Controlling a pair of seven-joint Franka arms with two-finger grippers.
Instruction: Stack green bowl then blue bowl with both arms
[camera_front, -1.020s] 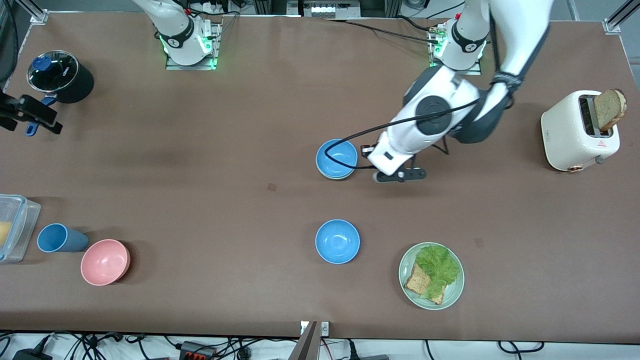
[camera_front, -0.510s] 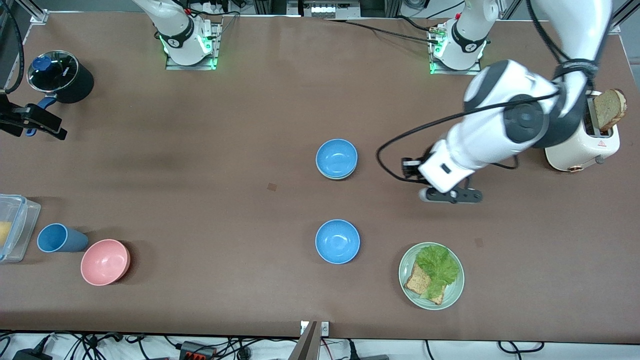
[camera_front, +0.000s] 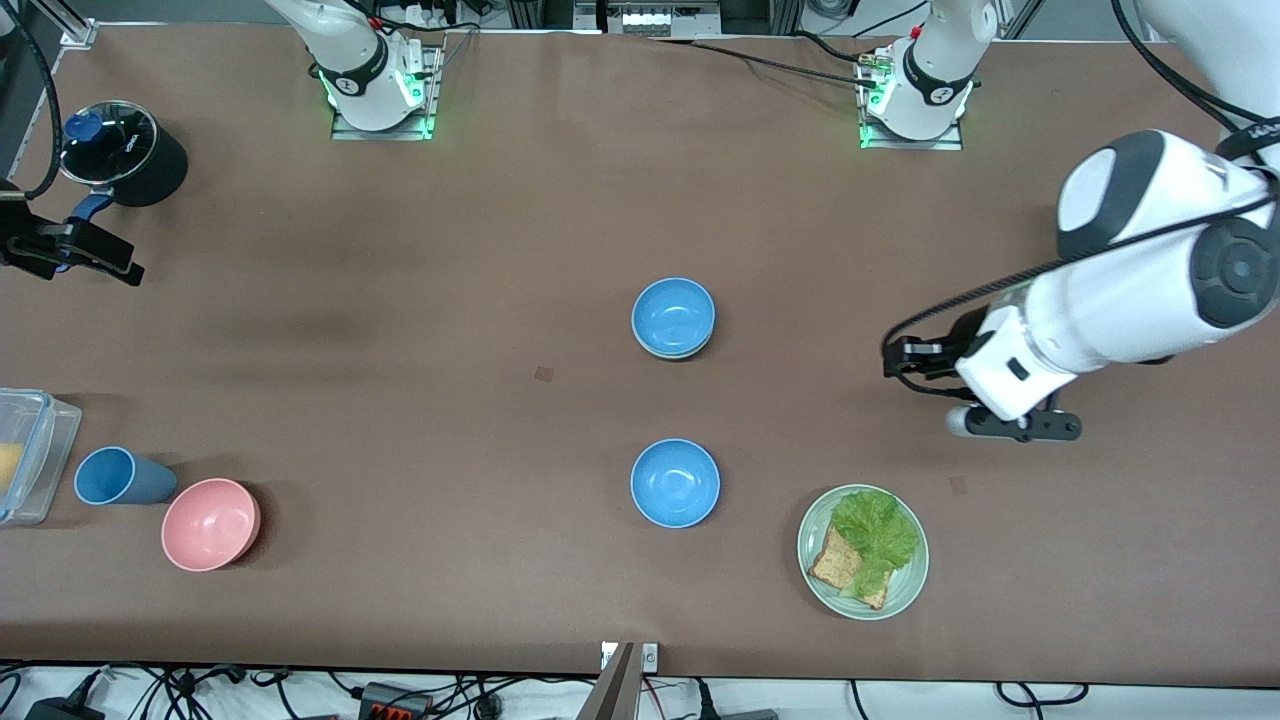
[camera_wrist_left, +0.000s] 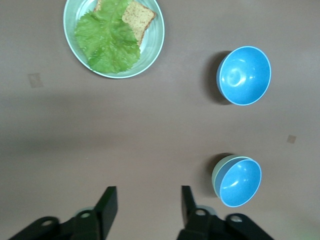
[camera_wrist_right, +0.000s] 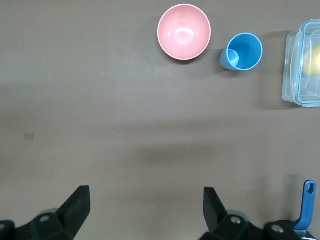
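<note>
A blue bowl (camera_front: 673, 315) sits nested in the green bowl (camera_front: 678, 354) at mid-table; only the green rim shows. In the left wrist view the green bowl (camera_wrist_left: 218, 172) holds that blue bowl (camera_wrist_left: 241, 182). A second blue bowl (camera_front: 675, 483) stands alone nearer the front camera and also shows in the left wrist view (camera_wrist_left: 244, 75). My left gripper (camera_front: 1012, 424) is open and empty (camera_wrist_left: 147, 205), over bare table toward the left arm's end, apart from the stack. My right gripper (camera_front: 70, 250) is open and empty (camera_wrist_right: 145, 202), over the right arm's end of the table beside the pot.
A pale-green plate (camera_front: 812, 570) with lettuce and bread lies near the front edge. A pink bowl (camera_front: 210, 524), a blue cup (camera_front: 118, 477) and a clear container (camera_front: 30, 450) sit at the right arm's end. A black pot (camera_front: 120, 150) stands near the back there.
My left arm has swung away from the stacked bowls toward the left arm's end of the table, with the gripper empty. The right gripper has shifted only slightly.
</note>
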